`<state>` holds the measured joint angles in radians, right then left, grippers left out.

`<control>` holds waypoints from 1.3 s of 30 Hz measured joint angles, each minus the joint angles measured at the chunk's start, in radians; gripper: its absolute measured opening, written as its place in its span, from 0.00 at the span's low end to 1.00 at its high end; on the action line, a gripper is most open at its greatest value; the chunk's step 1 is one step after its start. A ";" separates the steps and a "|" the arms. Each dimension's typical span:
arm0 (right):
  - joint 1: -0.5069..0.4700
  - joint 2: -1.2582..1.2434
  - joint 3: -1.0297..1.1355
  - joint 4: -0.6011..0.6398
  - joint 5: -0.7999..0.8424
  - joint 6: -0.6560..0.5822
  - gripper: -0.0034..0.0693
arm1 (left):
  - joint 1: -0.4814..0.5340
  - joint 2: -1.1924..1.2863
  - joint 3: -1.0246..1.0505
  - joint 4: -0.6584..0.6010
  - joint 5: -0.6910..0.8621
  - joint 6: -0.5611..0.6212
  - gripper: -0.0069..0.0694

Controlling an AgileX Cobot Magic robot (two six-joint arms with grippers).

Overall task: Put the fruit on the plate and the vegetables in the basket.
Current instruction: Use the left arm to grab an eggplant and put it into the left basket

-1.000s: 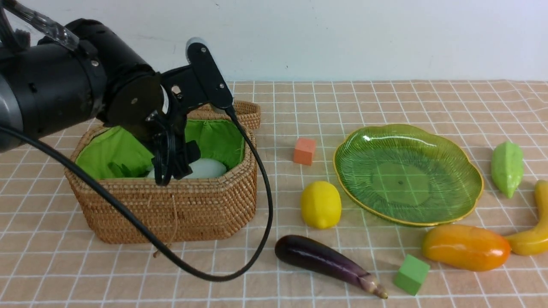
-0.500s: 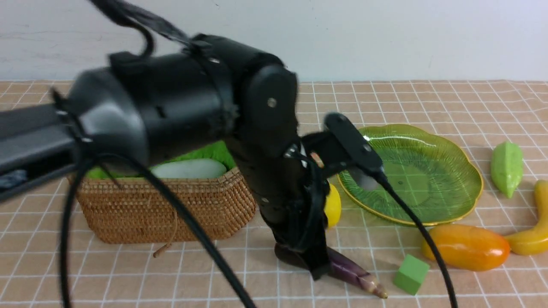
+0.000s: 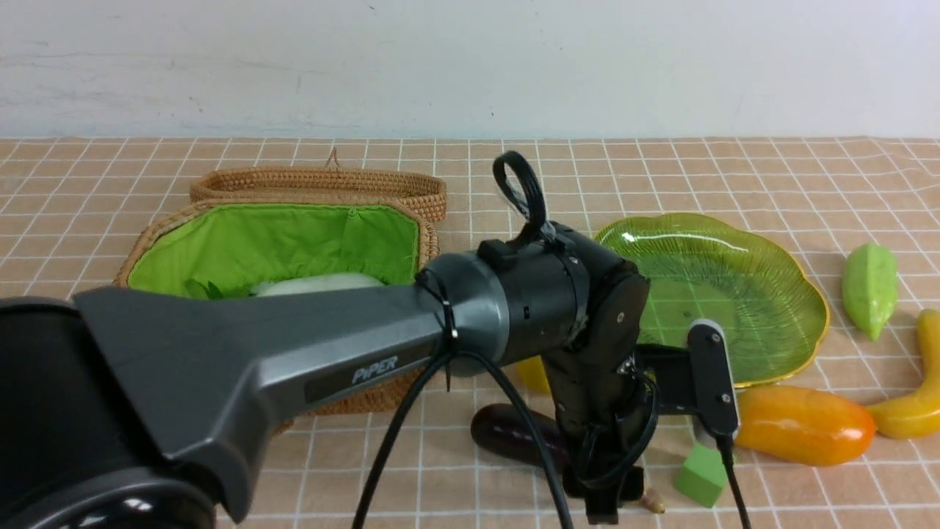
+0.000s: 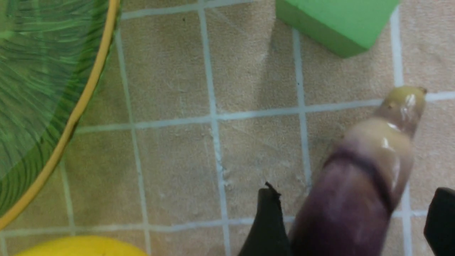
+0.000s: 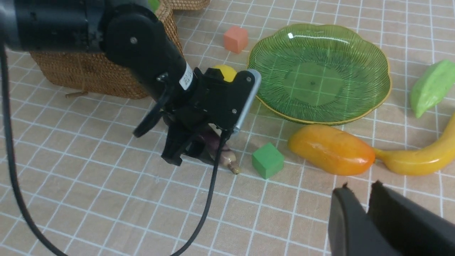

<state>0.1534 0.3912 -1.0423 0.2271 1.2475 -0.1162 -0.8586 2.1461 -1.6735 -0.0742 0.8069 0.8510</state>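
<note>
The dark purple eggplant [image 3: 507,437] lies on the cloth in front of the lemon [image 3: 530,371]. My left gripper [image 3: 606,503] is low over it, open, a finger on each side of its stem end [image 4: 352,199]. The white radish [image 3: 316,283] lies in the basket [image 3: 147,239]. The green plate [image 3: 734,294] holds nothing. The mango [image 3: 804,425], banana [image 3: 914,404] and pale green ridged vegetable [image 3: 870,286] lie to its right. My right gripper [image 5: 359,188] is slightly open and empty, above the cloth near the mango [image 5: 330,149]. The carrot is out of view.
A green cube [image 3: 701,474] sits just right of the eggplant's stem. An orange-pink cube [image 5: 235,38] sits between basket and plate, hidden by my left arm in the front view. The basket's lid [image 3: 316,180] lies open behind it. My left arm's cable trails over the cloth.
My left arm swung from over the basket, where the radish stays, to the right and down. Its open gripper now straddles the eggplant's stem end.
</note>
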 joint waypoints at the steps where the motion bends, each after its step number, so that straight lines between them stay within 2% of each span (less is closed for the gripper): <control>1: 0.000 0.000 0.000 0.000 0.000 0.000 0.19 | 0.000 0.010 0.000 0.000 -0.005 0.007 0.79; 4: 0.000 0.000 0.000 0.000 0.000 0.000 0.19 | 0.000 0.032 -0.003 -0.002 -0.008 0.019 0.74; 7: 0.000 0.000 0.000 0.005 0.000 0.000 0.19 | 0.000 0.036 -0.006 -0.009 0.002 0.021 0.63; 10: 0.000 0.000 0.000 0.005 0.000 0.000 0.20 | -0.001 0.039 -0.010 -0.010 0.013 0.008 0.45; 17: 0.000 0.000 0.000 -0.017 -0.005 0.003 0.20 | -0.048 -0.056 -0.039 0.042 0.132 -0.099 0.46; 20: 0.000 0.000 0.000 -0.037 -0.027 0.015 0.21 | -0.076 -0.125 -0.075 0.065 0.121 -0.128 0.46; 25: 0.000 0.000 0.000 -0.120 -0.091 0.080 0.21 | -0.091 -0.175 -0.158 0.068 -0.087 -0.171 0.46; 29: 0.000 0.000 0.000 -0.162 -0.107 0.140 0.21 | -0.075 -0.095 -0.180 0.068 -0.328 -0.186 0.46; 32: 0.000 0.000 0.000 -0.162 -0.105 0.153 0.21 | -0.070 -0.012 -0.208 0.074 -0.416 -0.189 0.46; 36: 0.000 0.000 0.000 -0.162 -0.080 0.153 0.21 | -0.070 0.028 -0.235 0.074 -0.360 -0.189 0.46; 39: 0.000 0.000 0.000 -0.161 -0.063 0.153 0.21 | -0.070 0.007 -0.261 0.105 -0.201 -0.204 0.45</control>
<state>0.1534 0.3912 -1.0423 0.0664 1.1845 0.0364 -0.9291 2.1528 -1.9350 0.0306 0.6063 0.6465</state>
